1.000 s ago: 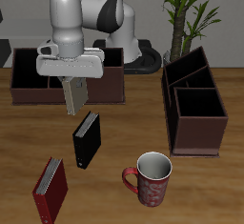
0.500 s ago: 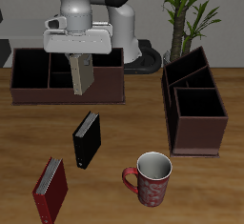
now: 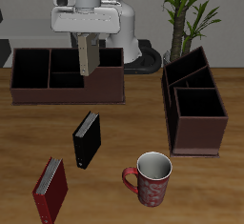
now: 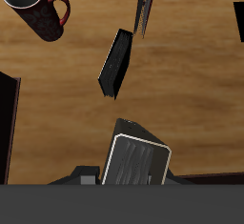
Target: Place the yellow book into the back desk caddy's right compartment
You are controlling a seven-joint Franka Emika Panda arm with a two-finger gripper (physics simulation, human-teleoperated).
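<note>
My gripper [image 3: 86, 37] is shut on the yellow book [image 3: 87, 56], a thin greyish-tan hardcover that hangs upright below the fingers. It is held above the back desk caddy [image 3: 67, 92], a long low maroon-brown tray at the table's back. The book hangs just past the two small square sections, at the edge of the wide end section, the right compartment [image 3: 108, 68]. The book's lower edge stays above the caddy's floor. In the wrist view the held book [image 4: 138, 161] shows end-on, and the left fingertip shows beside it.
A black book [image 3: 87, 138] stands on the table nearer the front, with a red book [image 3: 50, 190] beyond it at the front edge. A patterned mug [image 3: 151, 177] stands beside them. The taller three-section caddy [image 3: 195, 123] and a potted plant [image 3: 186, 18] stand at the side.
The gripper has carried the yellow book upward and toward the table's back, from in front of the back caddy to above it. Nothing else moved.
</note>
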